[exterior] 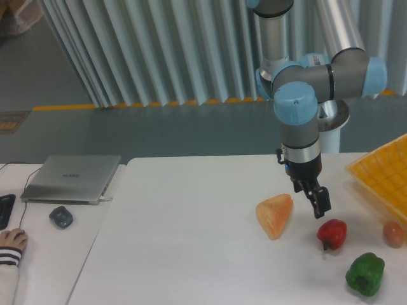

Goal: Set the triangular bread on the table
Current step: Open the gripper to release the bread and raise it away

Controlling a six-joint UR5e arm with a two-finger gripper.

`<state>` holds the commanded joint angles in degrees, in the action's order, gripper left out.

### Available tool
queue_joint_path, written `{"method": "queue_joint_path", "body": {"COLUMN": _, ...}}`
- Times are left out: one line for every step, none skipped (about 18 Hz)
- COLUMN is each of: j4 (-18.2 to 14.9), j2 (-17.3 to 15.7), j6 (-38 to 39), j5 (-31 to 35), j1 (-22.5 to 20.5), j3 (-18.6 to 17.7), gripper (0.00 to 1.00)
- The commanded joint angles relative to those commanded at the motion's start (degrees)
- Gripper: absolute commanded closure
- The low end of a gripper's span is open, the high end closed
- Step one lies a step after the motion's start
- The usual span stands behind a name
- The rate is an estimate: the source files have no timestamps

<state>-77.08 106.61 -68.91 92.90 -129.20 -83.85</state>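
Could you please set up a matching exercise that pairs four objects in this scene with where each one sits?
Things:
1. light orange wedge-shaped bread
2. glossy red pepper
3. shiny green pepper
4. grey closed laptop

Places:
A. nearest the front right corner of the white table
B. on the side desk at left
C. just left of the gripper
D. below the gripper, right of the bread

Pairs: 1-C, 2-D, 3-A, 4-B

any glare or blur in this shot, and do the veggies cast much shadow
Fixed camera view: sharp overall, no motion blur on the gripper; lighting is soft and even, so the triangular bread, red pepper and green pepper cast only faint shadows on the white table; mild sheen on the green pepper and the arm's metal tubes, nothing washed out.
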Motion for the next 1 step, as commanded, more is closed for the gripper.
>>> {"method": "queue_joint_path", "body": {"j4": 0.0, "j2": -0.1, "j6": -0.1, "j5": 0.0, "j1": -0.1, "j3": 0.0, "gripper": 0.00}}
